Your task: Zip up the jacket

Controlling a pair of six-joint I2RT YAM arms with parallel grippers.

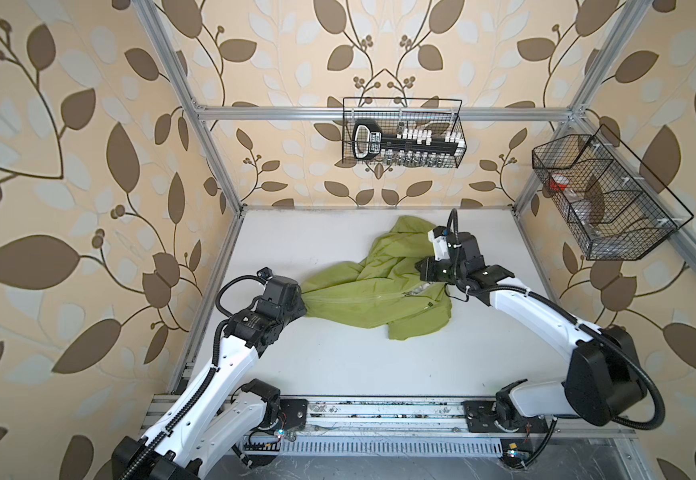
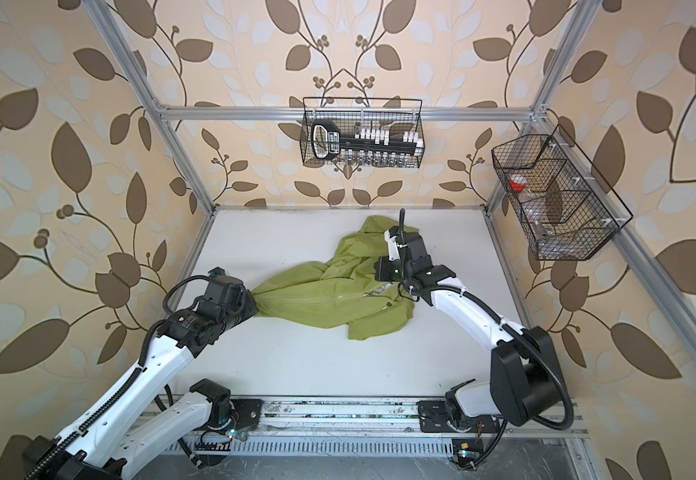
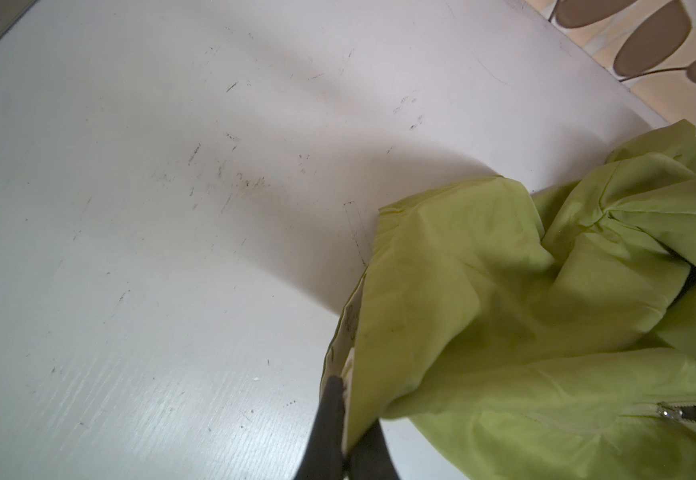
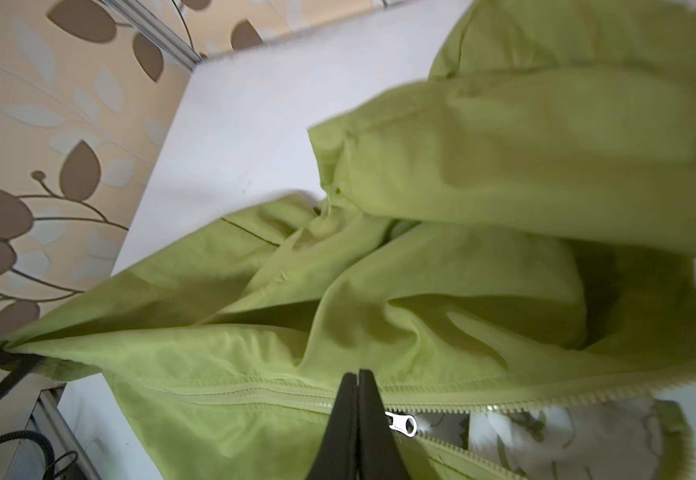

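On the white table (image 1: 338, 365), the jacket (image 1: 363, 299) lies crumpled about the middle, in both top views. Its long axis runs roughly 9 to 3 o'clock.

At the 9 o'clock end the left gripper (image 3: 344, 415) pinches the hem (image 3: 359, 316), drawing the cloth to a point. From there the zipper (image 1: 359, 297) runs straight toward 3 o'clock and looks joined as far as the pull (image 4: 402, 424). Past the pull the teeth (image 4: 546, 392) part and the white printed lining (image 4: 566, 432) shows.

The right gripper (image 4: 358, 374) stands over the zipper with its fingers pressed together, and the pull lies just beside them. I cannot tell whether they nip anything.

Farther off, the hood (image 1: 410, 230) end bunches up toward 12 to 1 o'clock.

The step in hand seems to be drawing the slider along: most of the run looks closed, with the collar stretch left open. Next, I judge, the right gripper needs a sure pinch on the pull and a draw toward 3 o'clock along the zipper. Meanwhile the left must hold the hem taut so the track does not buckle.
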